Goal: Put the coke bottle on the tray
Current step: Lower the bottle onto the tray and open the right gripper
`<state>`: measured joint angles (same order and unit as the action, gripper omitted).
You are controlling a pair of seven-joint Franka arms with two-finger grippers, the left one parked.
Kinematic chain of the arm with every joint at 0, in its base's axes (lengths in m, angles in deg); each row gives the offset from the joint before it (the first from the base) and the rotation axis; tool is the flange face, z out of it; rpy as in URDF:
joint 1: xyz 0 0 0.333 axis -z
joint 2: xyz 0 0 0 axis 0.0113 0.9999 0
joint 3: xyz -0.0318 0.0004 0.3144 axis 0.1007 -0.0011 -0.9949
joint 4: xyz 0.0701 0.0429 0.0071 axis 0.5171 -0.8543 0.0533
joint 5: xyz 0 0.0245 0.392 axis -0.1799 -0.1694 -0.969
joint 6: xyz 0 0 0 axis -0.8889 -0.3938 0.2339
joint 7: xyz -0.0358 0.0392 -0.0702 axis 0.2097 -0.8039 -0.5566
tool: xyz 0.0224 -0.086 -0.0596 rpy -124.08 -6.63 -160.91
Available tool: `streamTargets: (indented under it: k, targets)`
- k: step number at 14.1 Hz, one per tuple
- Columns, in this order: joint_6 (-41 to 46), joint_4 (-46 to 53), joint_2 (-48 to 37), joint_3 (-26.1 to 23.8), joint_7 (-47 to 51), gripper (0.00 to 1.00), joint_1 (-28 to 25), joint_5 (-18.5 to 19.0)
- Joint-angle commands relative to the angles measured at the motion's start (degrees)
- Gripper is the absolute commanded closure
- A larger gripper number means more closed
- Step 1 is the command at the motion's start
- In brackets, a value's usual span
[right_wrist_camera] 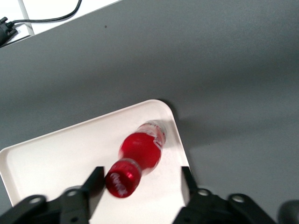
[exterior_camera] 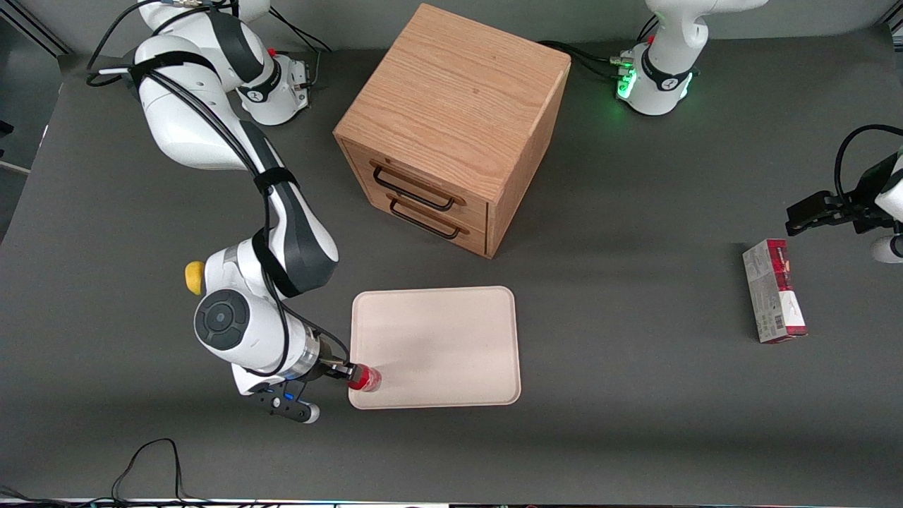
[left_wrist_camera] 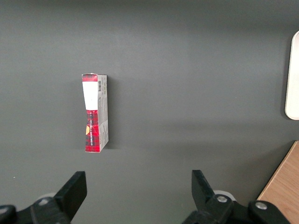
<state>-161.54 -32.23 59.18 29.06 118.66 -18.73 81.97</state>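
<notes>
The coke bottle (exterior_camera: 365,379) (right_wrist_camera: 140,149), red with a red cap and a clear base, rests with its base on the cream tray (exterior_camera: 437,339) (right_wrist_camera: 56,154). It is just inside the tray corner nearest the front camera, toward the working arm's end. My right gripper (exterior_camera: 350,372) (right_wrist_camera: 140,179) hangs low over that corner, open, with its fingers on either side of the cap. The cap lies close to one finger (right_wrist_camera: 95,178), and a wide gap separates it from the other. The bottle looks tilted and blurred.
A wooden drawer cabinet (exterior_camera: 451,127) stands farther from the front camera than the tray. A yellow lump (exterior_camera: 194,277) shows beside the working arm's wrist. A red-and-white carton (exterior_camera: 774,291) (left_wrist_camera: 95,113) lies toward the parked arm's end. A black cable (exterior_camera: 148,458) loops near the table's front edge.
</notes>
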Motion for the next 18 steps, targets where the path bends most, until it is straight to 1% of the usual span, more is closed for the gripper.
streamTargets:
  k: [1, 8, 11, 13, 14, 15, 18]
  targets:
    - [-0.1, 2.26, 1.19, 0.26, 1.56, 0.0, -0.64, 1.23]
    - [0.86, 2.17, 0.84, 0.26, 1.48, 0.0, -0.55, 1.32]
    - [6.2, 2.26, -0.65, 0.35, 1.3, 0.0, -0.47, 1.32]
    - [10.34, 1.74, -3.81, 0.26, 0.69, 0.0, -0.29, 1.32]
    - [12.88, -1.14, -6.17, 0.26, 0.51, 0.0, -0.11, 1.32]
    - [13.51, -5.69, -9.85, 0.35, -1.41, 0.0, 0.06, 1.32]
    - [10.81, -25.18, -23.64, 0.44, -11.85, 0.0, 2.78, 1.06]
